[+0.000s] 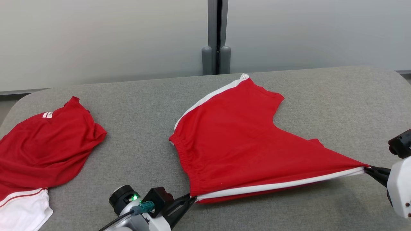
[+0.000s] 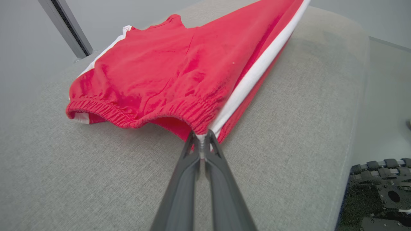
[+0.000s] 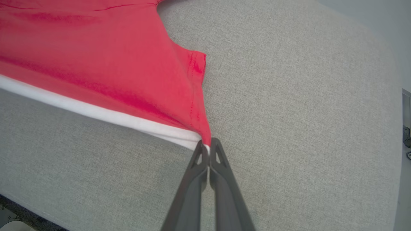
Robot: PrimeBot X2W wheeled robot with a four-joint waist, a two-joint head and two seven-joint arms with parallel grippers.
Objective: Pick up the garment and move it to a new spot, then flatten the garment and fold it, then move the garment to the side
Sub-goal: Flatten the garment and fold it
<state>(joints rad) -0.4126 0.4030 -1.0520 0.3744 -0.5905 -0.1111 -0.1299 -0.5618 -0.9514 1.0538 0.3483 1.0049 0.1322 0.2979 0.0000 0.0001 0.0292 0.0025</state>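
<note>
the red shorts point(image 1: 237, 141), lying central on the table point(image 1: 321, 96), are being stretched taut along the white stripe point(image 1: 282, 185), likely for flattening: the waistband end is being pinched by the left gripper point(image 1: 192, 199) at six o'clock, the hem end by the right gripper point(image 1: 367, 169) at four o'clock.

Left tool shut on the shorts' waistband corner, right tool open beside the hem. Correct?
No: the right tool is shut on the hem corner of the shorts, not open beside it, per the right wrist view. The left tool grips the waistband corner as stated.
</note>
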